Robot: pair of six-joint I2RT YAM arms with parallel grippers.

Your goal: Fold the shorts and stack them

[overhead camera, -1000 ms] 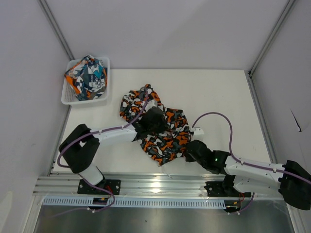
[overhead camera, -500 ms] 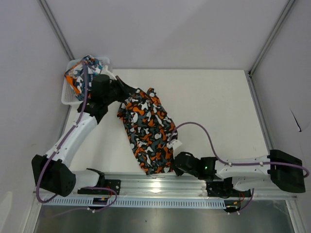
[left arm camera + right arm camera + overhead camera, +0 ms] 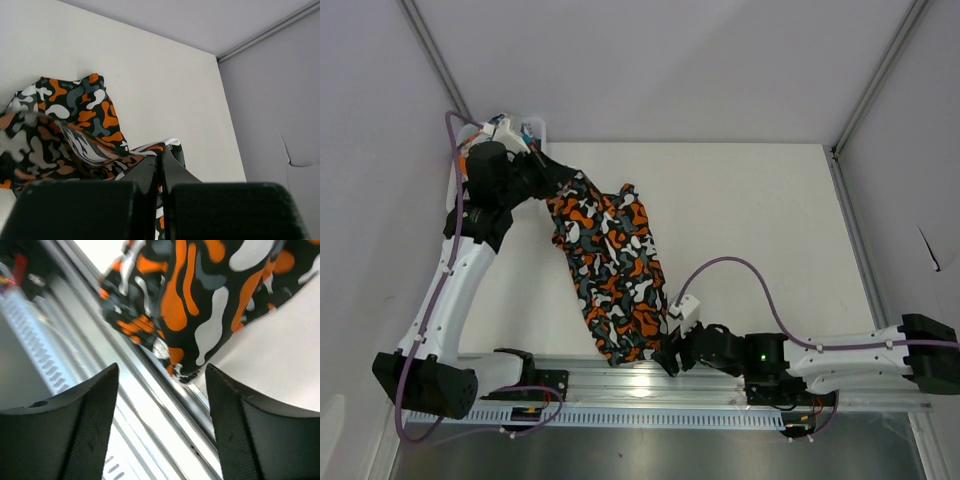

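A pair of camouflage shorts [image 3: 615, 270] in orange, black, grey and white lies pulled out into a long diagonal band across the left half of the white table [image 3: 760, 220]. It runs from the far left corner down to the near edge, where its lower end hangs over the metal rail [image 3: 620, 375]. The left gripper [image 3: 560, 181] has its jaws pressed together on the upper end of the shorts. In the left wrist view a fold of the fabric is pinched between them. The right gripper [image 3: 671, 353] sits low at the near edge, just beside the lower end of the shorts, with its jaws apart and nothing between them. The right wrist view shows the hem ahead of the two spread fingers [image 3: 95, 415]. In the far left corner, a white mesh basket [image 3: 538, 128] is mostly hidden behind the left arm. A sliver of a second printed pair [image 3: 500, 123] shows inside it.
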